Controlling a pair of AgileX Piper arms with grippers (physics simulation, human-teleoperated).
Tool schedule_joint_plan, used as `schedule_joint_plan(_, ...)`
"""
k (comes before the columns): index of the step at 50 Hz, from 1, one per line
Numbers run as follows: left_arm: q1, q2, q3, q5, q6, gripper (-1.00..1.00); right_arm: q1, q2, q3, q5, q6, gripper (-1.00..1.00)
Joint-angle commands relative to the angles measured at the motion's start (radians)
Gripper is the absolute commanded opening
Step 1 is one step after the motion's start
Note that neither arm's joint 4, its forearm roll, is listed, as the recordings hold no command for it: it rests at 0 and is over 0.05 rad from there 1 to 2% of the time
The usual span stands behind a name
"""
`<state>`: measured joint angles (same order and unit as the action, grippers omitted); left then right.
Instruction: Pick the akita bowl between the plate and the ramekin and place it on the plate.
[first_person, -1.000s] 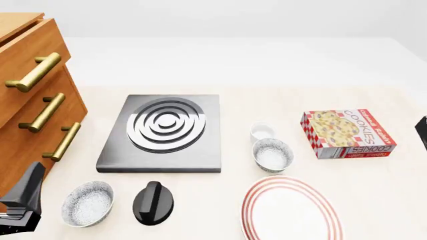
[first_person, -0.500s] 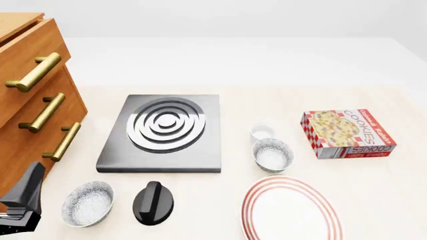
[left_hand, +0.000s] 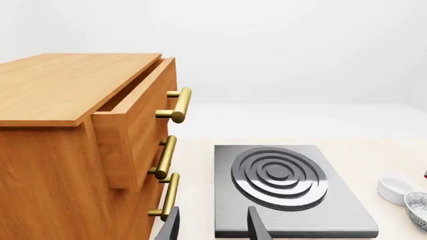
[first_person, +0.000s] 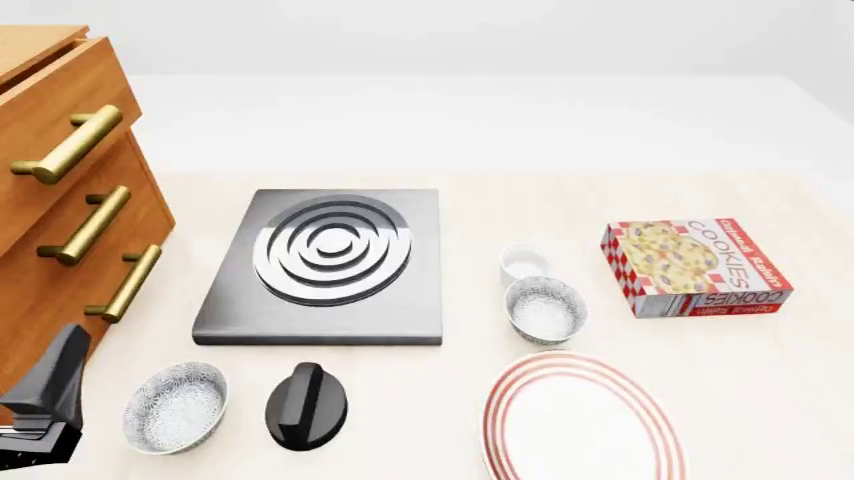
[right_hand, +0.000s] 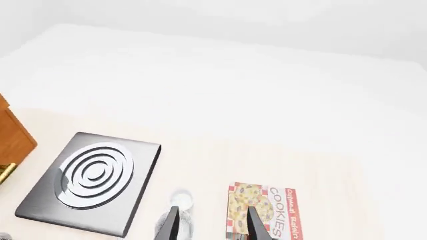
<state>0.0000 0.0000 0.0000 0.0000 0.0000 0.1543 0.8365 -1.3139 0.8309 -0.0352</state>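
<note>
White with red concentric rings, the plate (first_person: 583, 420) lay flat and broad at the near edge of the pale worktop (first_person: 747, 370). Level with it to the left sat a twin speckled bowl (first_person: 175, 406) and a black rounded knob (first_person: 306, 404). Just beyond the plate stood the akita bowl (first_person: 545, 309), small, deep and finely grey-speckled, and close behind it the ramekin (first_person: 525, 264), a tiny plain white straight-sided cup. Right of these lay a glossy cookie box (first_person: 695, 267). Left of them rested a dark square stove slab (first_person: 328, 265) with raised silver rings. A wooden drawer cabinet (first_person: 60, 200) with brass bar handles filled the left side. The left end effector (left_hand: 212, 227) had its dark fingers spread with nothing between them; the right end effector (right_hand: 211, 226) was likewise spread, high above the far objects.
</note>
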Motion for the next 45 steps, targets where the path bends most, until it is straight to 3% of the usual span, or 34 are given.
schedule_joint_plan(1,0.0,0.0,0.0,0.0,0.0,1.0,-0.007,0.165,-0.115,0.104,0.074,1.0)
schedule_joint_plan(5,0.0,0.0,0.0,0.0,0.0,1.0,-0.005,0.211,-0.134,0.122,0.1,1.0)
schedule_joint_plan(6,0.0,0.0,0.0,0.0,0.0,1.0,-0.047,0.213,-0.132,0.131,0.071,1.0)
schedule_joint_plan(8,0.0,0.0,0.0,0.0,0.0,1.0,-0.026,0.238,-0.135,0.141,0.104,1.0)
schedule_joint_plan(18,0.0,0.0,0.0,0.0,0.0,1.0,-0.034,0.315,-0.14,0.176,0.144,1.0)
schedule_joint_plan(23,0.0,0.0,0.0,0.0,0.0,1.0,-0.02,0.369,-0.116,0.154,0.179,1.0)
schedule_joint_plan(30,0.0,0.0,0.0,0.0,0.0,1.0,-0.053,0.409,-0.097,0.102,0.18,1.0)
schedule_joint_plan(32,0.0,0.0,0.0,0.0,0.0,1.0,-0.046,0.419,-0.08,0.086,0.209,1.0)
schedule_joint_plan(41,0.0,0.0,0.0,0.0,0.0,1.0,-0.069,0.438,-0.067,0.058,0.207,1.0)
schedule_joint_plan(45,0.0,0.0,0.0,0.0,0.0,1.0,-0.052,0.456,-0.031,0.033,0.238,1.0)
